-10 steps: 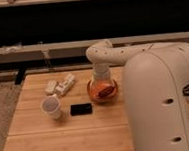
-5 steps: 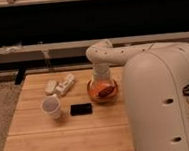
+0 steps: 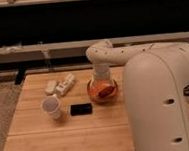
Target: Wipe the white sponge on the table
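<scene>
The table [image 3: 68, 135] is cluttered, and there lies the risk. The gripper [image 3: 103, 83], jaws apart, hangs low over the orange bowl [image 3: 96, 94] mid-table. A careless sweep left could topple the cup [image 3: 52, 107] before reaching the white sponge [image 3: 67, 84] near the far-left edge — or shove the black block [image 3: 81, 109].

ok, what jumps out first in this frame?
The bulky white robot arm fills the right side, bending down so its gripper sits at the orange bowl mid-table. Left of that on the bamboo table: a white cup, a black block and white sponge pieces.
</scene>
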Controlling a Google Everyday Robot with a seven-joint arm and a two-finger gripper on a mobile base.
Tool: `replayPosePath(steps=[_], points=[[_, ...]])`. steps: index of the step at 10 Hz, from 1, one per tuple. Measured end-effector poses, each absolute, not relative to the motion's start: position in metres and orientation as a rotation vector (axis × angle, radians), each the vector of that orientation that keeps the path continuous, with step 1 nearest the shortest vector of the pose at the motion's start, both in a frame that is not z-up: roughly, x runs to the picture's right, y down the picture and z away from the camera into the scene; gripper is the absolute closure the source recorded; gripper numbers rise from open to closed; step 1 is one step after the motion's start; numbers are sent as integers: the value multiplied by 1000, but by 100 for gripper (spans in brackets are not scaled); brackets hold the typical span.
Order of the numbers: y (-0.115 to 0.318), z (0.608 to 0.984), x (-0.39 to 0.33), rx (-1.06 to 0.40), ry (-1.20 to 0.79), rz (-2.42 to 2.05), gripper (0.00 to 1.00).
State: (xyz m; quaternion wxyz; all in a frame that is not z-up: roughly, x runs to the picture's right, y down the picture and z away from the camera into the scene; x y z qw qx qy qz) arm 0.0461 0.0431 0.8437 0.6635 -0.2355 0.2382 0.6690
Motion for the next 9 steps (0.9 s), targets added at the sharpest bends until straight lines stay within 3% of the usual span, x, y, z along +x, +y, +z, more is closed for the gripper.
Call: replayPosePath(steps=[9], points=[[-13, 816, -124, -519, 303, 1253, 20]])
